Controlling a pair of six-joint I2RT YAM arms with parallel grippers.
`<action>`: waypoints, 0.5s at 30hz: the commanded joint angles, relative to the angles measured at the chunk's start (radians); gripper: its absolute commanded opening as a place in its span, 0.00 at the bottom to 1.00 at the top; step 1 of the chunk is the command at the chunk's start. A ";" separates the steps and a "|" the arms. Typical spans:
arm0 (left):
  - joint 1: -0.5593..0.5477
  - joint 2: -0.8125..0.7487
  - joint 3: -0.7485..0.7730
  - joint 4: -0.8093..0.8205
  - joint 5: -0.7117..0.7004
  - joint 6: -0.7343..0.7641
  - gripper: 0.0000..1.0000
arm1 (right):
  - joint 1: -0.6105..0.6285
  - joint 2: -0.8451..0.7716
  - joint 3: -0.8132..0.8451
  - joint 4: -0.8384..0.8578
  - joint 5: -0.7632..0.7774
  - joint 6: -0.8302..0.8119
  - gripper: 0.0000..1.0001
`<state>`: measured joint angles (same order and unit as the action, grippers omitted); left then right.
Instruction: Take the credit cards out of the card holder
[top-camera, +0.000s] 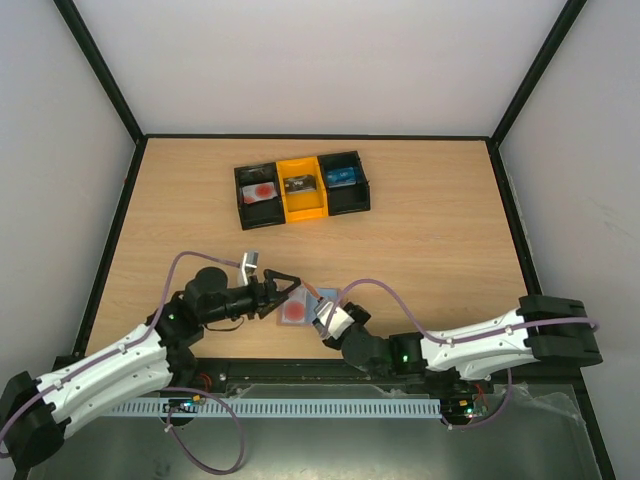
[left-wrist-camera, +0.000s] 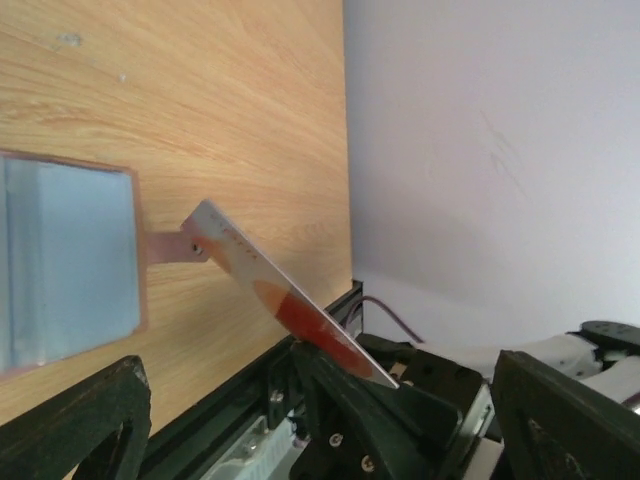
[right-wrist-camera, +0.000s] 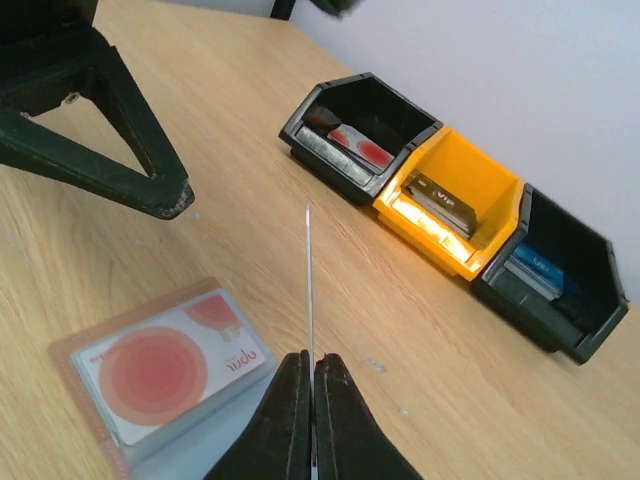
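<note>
The right gripper (right-wrist-camera: 310, 368) is pinched shut on one edge of a thin card (right-wrist-camera: 308, 270), just beside the card holder (left-wrist-camera: 70, 260), which lies open and flat near the middle of the desk's near edge. A pale card (right-wrist-camera: 165, 370) with a red round mark lies on the holder. The left gripper (top-camera: 288, 295) is spread wide with nothing in it, at the holder's left side; whether it touches the holder I cannot tell.

pale card (right-wrist-camera: 170, 372) | red printed word, upside down, unreadable | nothing else legible
</note>
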<state>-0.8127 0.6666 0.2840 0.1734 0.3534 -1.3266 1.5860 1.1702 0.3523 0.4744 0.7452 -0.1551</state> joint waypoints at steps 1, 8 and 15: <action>0.006 -0.048 0.075 -0.094 -0.046 0.146 0.98 | 0.009 -0.066 0.049 -0.165 -0.001 0.305 0.02; 0.006 -0.073 0.131 -0.181 -0.093 0.280 1.00 | 0.009 -0.149 0.111 -0.337 -0.052 0.735 0.02; 0.005 -0.081 0.104 -0.114 -0.011 0.335 0.97 | 0.009 -0.311 0.052 -0.239 -0.152 0.979 0.02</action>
<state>-0.8127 0.5983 0.3969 0.0162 0.2859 -1.0557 1.5864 0.9569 0.4328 0.2066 0.6365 0.5999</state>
